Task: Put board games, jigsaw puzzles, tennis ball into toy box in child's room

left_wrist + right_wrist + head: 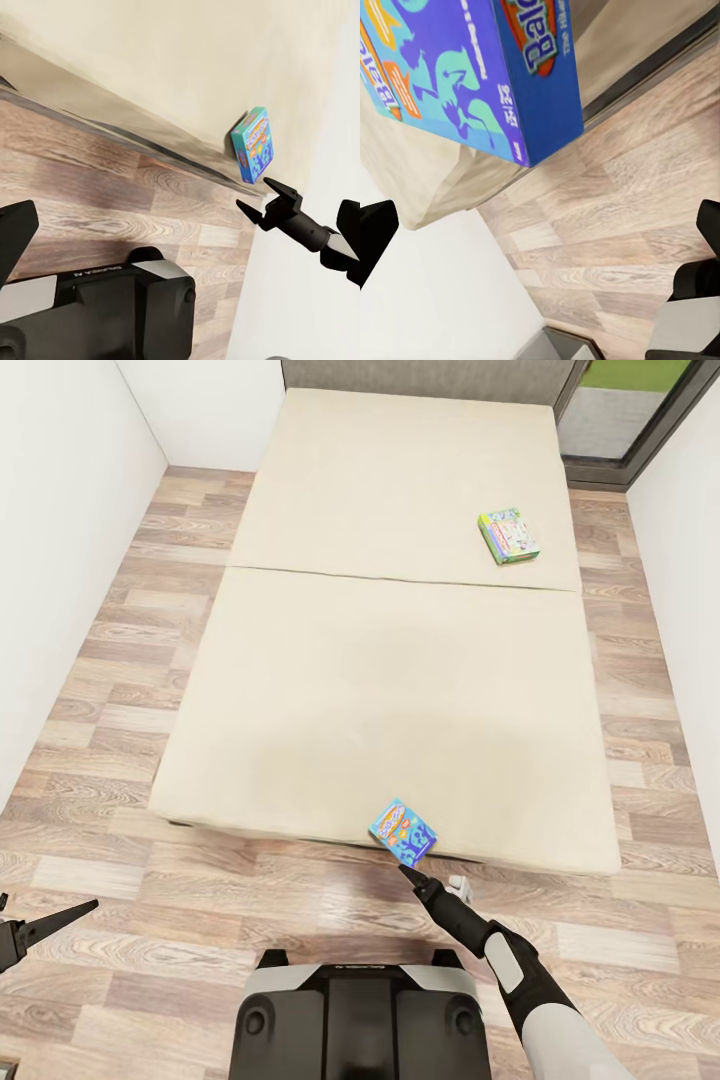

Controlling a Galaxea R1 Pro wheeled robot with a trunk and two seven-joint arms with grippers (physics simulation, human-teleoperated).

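Two board games lie on the cream bed (330, 690). A blue one (403, 832) rests at the bed's near edge, and a green-white one (510, 537) sits far back on the right. My right gripper (415, 875) is open just short of the blue box, above the floor and not touching it. From the right wrist the blue box (472, 75) looms close between the wide-spread fingers (375, 236). The left wrist view shows the same box (253, 145) and the open right gripper (255, 193) near it. My left gripper (40, 925) hangs open low on the left, holding nothing.
Wood-plank floor (130, 920) runs around the bed, with narrow strips on either side. White walls (60, 510) close in left and right. A dark-framed glass door (630, 420) stands at the back right. My base (355, 1015) is at the bed's foot.
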